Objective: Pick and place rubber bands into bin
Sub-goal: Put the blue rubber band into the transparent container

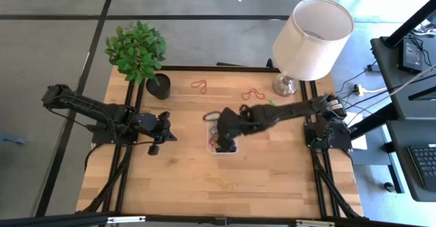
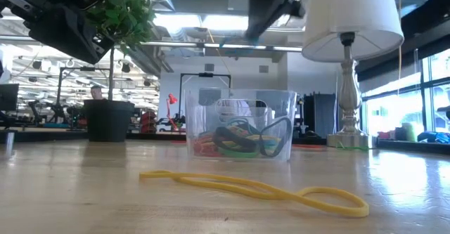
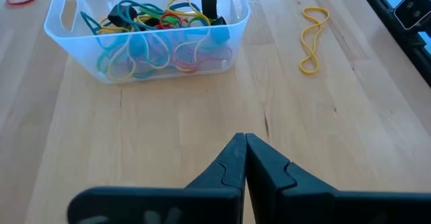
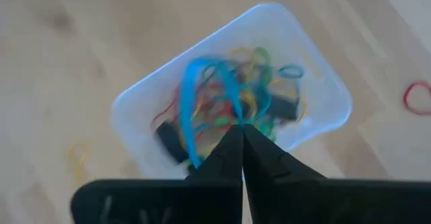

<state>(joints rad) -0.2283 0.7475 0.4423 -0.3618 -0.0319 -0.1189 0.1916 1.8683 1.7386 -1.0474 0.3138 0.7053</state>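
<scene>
The clear bin (image 1: pixel 210 140) stands at the table's middle and holds several coloured rubber bands (image 3: pixel 151 22). My right gripper (image 1: pixel 226 140) hangs above the bin, shut on a blue rubber band (image 4: pixel 192 96); it shows high over the bin in the low view (image 2: pixel 264 20). My left gripper (image 1: pixel 172 137) is shut and empty, left of the bin, its fingertips (image 3: pixel 245 140) over bare wood. Loose bands lie flat on the table: a yellow one (image 1: pixel 221 183) in front and two red ones (image 1: pixel 199 85) (image 1: pixel 252 93) behind. My right gripper pinches the blue rubber band (image 4: pixel 232 113) between its two shut fingertips. The fingers come from above, pointing down. The band loops out from the tips, blurred, over the bin (image 4: pixel 323 83); whether its lower end touches the bands inside, I cannot tell.
A black pot with a green plant (image 1: pixel 139 53) stands at the far left corner and a white-shaded lamp (image 1: pixel 310 36) at the far right. A small green band (image 1: pixel 271 102) lies near the lamp's foot. Bare wood lies in front of the bin.
</scene>
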